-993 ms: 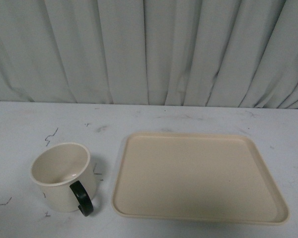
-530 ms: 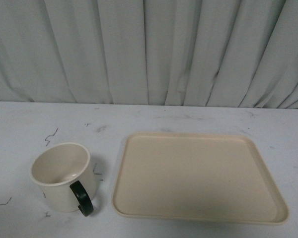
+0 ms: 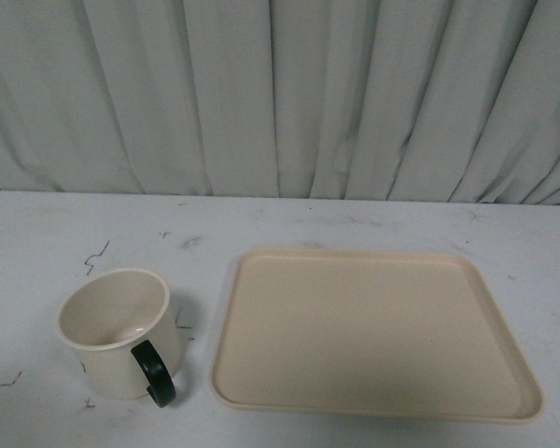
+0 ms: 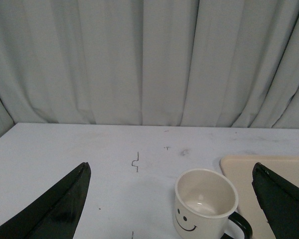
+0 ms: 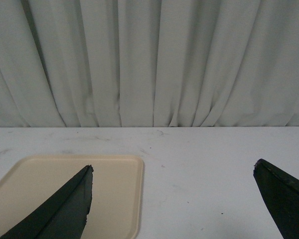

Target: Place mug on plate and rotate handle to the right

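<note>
Mug [image 3: 119, 334]: upright on the table [image 3: 289, 224], just beside the left edge of the plate [image 3: 373, 336] and not on it; a narrow strip of tabletop shows between them.
Change: none visible; mug, handle and plate lie as they did a second and half a second ago.
Handle [image 3: 155, 372]: dark glossy loop on the near side of the mug, turned toward the robot and slightly to its right.
Mug body: cream-white cylinder, mouth up, inside bare; a black smiley face [image 4: 185, 222] shows on its side in the left wrist view.
Plate surface: beige rectangle with rounded corners and a low rim, nothing on it.
Left gripper [image 4: 170, 167]: spread wide, holding nothing; its dark fingers [image 4: 65, 204] frame the mug from a distance, well short of it.
Right gripper [image 5: 173, 165]: also spread wide and holding nothing, above the table on the right side, with a corner of the plate showing past one finger.
Front view: neither arm appears.
Table finish: pale grey-white, matte, with small dark scuff marks [image 3: 95, 256], most of them around the mug.
Backdrop: pale grey curtain [image 3: 280, 93] in vertical folds, hanging down to the table's far edge.
</note>
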You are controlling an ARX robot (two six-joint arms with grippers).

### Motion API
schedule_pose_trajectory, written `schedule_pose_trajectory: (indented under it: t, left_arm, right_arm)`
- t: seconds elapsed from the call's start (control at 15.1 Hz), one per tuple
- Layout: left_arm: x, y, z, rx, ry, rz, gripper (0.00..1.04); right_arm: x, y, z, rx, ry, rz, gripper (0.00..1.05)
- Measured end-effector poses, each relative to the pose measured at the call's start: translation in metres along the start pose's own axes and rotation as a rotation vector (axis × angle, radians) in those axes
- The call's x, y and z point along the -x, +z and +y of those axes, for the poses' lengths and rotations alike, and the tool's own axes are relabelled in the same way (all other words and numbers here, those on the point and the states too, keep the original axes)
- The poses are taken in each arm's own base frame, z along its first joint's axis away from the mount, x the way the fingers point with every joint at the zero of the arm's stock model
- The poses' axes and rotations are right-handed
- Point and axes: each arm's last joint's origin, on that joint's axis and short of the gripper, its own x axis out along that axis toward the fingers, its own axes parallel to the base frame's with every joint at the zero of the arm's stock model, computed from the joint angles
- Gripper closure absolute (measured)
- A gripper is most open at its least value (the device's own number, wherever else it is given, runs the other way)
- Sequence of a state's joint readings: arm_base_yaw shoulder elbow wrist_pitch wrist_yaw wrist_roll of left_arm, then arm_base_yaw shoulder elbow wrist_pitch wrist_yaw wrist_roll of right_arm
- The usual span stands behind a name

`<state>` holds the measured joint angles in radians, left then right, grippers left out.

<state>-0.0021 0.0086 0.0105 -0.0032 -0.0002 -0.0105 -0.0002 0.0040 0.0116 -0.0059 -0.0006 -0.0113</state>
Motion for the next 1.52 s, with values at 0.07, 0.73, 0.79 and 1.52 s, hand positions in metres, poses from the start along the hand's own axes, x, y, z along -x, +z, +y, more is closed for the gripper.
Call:
schedule_pose_trajectory:
  t: [0.07, 0.73, 0.79, 1.52]
  left_arm:
    - [0.000, 0.000, 0.000, 0.000, 0.000, 0.000, 0.07]
    - [0.000, 0.000, 0.000, 0.000, 0.000, 0.000, 0.07]
    - [0.000, 0.000, 0.000, 0.000, 0.000, 0.000, 0.07]
    - [-0.011, 0.006, 0.007, -0.001, -0.027, 0.010, 0.07]
  right_arm:
    - [0.000, 0.000, 0.000, 0.000, 0.000, 0.000, 0.06]
    - [0.000, 0.000, 0.000, 0.000, 0.000, 0.000, 0.06]
    - [0.000, 0.000, 0.000, 0.000, 0.000, 0.000, 0.06]
    - [0.000, 0.000, 0.000, 0.000, 0.000, 0.000, 0.06]
